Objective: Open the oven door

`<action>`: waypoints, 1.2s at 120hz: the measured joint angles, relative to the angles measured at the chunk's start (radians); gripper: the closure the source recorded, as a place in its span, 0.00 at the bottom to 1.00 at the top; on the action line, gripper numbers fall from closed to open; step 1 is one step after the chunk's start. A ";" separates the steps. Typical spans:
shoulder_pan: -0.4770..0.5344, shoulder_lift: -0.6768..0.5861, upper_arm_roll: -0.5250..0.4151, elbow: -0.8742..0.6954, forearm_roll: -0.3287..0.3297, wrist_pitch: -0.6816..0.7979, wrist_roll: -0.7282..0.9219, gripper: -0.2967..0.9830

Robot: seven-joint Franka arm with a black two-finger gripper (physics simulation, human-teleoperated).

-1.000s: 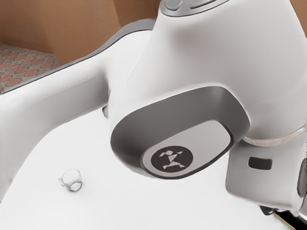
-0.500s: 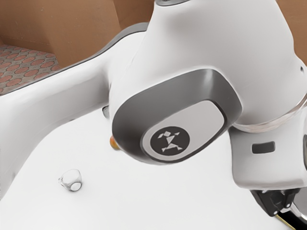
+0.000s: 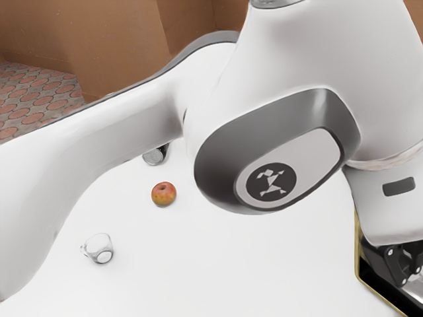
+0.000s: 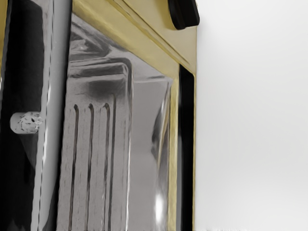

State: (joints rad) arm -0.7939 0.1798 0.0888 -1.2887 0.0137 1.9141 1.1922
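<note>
At the exterior view's lower right edge is my black gripper (image 3: pixel 403 263), over or beside the yellow-edged oven (image 3: pixel 357 251); part of it is cut off by the frame. The wrist view has the oven's yellow body (image 4: pixel 154 36) with a black knob or foot (image 4: pixel 185 13). Its ribbed metal interior (image 4: pixel 98 159) is exposed, beside a long grey bar (image 4: pixel 57 96) and a dark panel (image 4: pixel 21 62) that look like the door, standing at least partly open. A short pale stub (image 4: pixel 26 122) juts beside the bar. Contact between gripper and door cannot be made out.
On the white table (image 3: pixel 218 271) stand a clear glass cup (image 3: pixel 99 249), a red-orange apple (image 3: pixel 164 194) and a metallic can-like object (image 3: pixel 155 156) near the arm. The arm's large white links cover much of the exterior view's upper right.
My arm and hand have shifted toward the exterior view's right. The apple and more of the metallic object have come out from behind the arm, and more of the oven's yellow edge shows.
</note>
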 joint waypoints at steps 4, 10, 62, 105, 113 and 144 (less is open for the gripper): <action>0.006 0.005 -0.001 0.001 -0.001 -0.001 -0.005 0.23; 0.017 0.010 -0.001 0.002 -0.001 -0.002 -0.012 0.23; 0.029 0.037 -0.001 0.014 -0.008 -0.005 -0.051 0.23; -0.200 -0.979 -0.791 -0.384 0.371 -0.134 -0.144 0.23; -0.196 -0.875 -0.514 -0.074 0.494 -0.271 -0.167 0.23; -0.080 -0.167 0.886 0.030 0.109 -0.464 -0.391 0.23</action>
State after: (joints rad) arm -0.8744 0.0126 0.9751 -1.2586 0.1228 1.4503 0.8017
